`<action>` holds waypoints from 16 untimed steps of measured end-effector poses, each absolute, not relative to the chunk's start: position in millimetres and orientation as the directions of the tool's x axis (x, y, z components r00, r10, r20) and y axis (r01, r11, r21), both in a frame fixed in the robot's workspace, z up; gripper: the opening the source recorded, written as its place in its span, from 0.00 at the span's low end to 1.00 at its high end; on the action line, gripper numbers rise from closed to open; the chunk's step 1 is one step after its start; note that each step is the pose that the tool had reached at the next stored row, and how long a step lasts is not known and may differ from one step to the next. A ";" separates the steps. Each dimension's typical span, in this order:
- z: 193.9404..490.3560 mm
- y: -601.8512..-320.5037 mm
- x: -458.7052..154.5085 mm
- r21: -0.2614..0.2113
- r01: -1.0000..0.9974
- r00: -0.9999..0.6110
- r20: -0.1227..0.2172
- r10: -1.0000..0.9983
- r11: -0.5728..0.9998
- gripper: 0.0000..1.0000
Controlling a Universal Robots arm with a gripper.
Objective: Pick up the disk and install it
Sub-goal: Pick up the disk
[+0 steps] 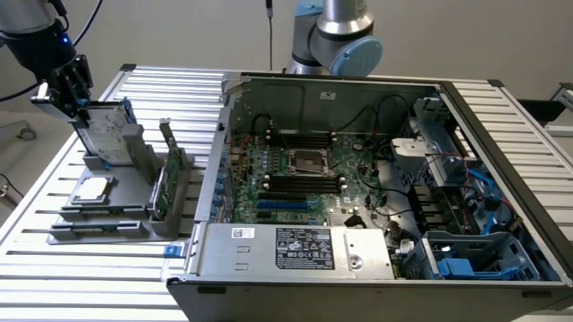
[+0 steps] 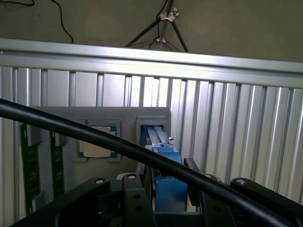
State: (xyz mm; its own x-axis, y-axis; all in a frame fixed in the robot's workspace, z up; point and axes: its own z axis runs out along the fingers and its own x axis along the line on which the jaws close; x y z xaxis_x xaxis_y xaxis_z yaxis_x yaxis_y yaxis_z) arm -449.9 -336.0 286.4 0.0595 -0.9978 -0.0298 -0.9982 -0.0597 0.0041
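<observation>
The gripper (image 1: 82,113) pinches the top edge of the disk (image 1: 106,134), which stands upright in the grey holder (image 1: 136,151) at the exterior view's left. The green card (image 1: 170,176) and computer case (image 1: 224,127) stand to its right.

Holder beside an open computer case (image 1: 268,251) on the counter (image 1: 54,268)
At the exterior view's left, the holder (image 1: 107,227) carries the disk (image 1: 103,127) upright at its rear, apparently seated in a slot. The hand (image 1: 76,111) clasps its top edge, the chip (image 1: 94,190) lies in front, and the circuit card (image 1: 168,178) stands nearest the case.
</observation>
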 end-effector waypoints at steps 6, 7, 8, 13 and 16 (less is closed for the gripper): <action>286.5 -336.0 -449.9 0.004 -0.998 0.060 -0.030 -0.998 -0.060 0.33; 286.4 -336.0 -449.9 0.004 -0.998 0.059 -0.030 -0.998 -0.060 0.33; 286.4 -336.1 -450.0 0.004 -0.998 0.059 -0.030 -0.998 -0.059 0.33; 286.5 -337.4 -450.0 0.004 -0.998 0.059 -0.030 -0.998 -0.060 0.33; 286.5 -338.6 -449.9 0.004 -0.998 0.059 -0.030 -0.998 -0.059 0.33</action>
State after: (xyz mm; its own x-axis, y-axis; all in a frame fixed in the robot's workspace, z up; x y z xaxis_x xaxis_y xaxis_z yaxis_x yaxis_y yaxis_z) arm -449.9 -338.6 286.5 0.0593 -0.9978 -0.0303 -0.9982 -0.0595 0.0042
